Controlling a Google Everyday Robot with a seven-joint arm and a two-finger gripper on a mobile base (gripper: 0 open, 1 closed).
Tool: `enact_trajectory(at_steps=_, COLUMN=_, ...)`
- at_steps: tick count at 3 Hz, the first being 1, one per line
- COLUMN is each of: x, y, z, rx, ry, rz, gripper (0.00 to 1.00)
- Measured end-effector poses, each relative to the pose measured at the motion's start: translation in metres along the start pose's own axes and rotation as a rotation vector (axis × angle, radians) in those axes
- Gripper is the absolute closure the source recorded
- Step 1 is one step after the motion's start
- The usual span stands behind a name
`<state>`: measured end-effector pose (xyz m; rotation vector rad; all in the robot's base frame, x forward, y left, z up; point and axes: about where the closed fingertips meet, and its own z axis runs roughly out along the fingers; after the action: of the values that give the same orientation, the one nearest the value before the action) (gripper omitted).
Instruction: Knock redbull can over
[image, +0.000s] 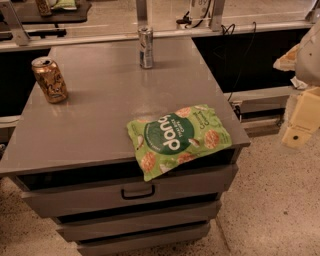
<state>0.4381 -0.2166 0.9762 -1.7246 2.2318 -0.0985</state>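
Note:
The redbull can (145, 47), slim, silver with bluish markings, stands upright near the far edge of the grey cabinet top (100, 115). My gripper (300, 120) shows as pale beige parts at the right edge of the camera view. It is off the cabinet's right side, well to the right of the can and nearer to me, and touches nothing.
A wider gold-orange can (49, 80) stands upright at the cabinet's left. A green snack bag (177, 137) lies flat at the front right, overhanging the edge. Drawers (135, 192) sit below. Shelving and cables run behind the cabinet.

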Motion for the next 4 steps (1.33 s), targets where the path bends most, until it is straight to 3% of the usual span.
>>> enact_trajectory(at_steps=1, x=0.0, y=0.0, z=0.0, rx=0.0, ry=0.0, rz=0.0, gripper=0.0)
enact_trajectory(at_steps=2, x=-0.014, y=-0.017, z=0.018, rx=0.043, ry=-0.09, rz=0.024, gripper=0.0)
enact_trajectory(at_steps=4, x=-0.093, y=-0.122, z=0.094, rx=0.146, ry=-0.368, rz=0.052, gripper=0.0)
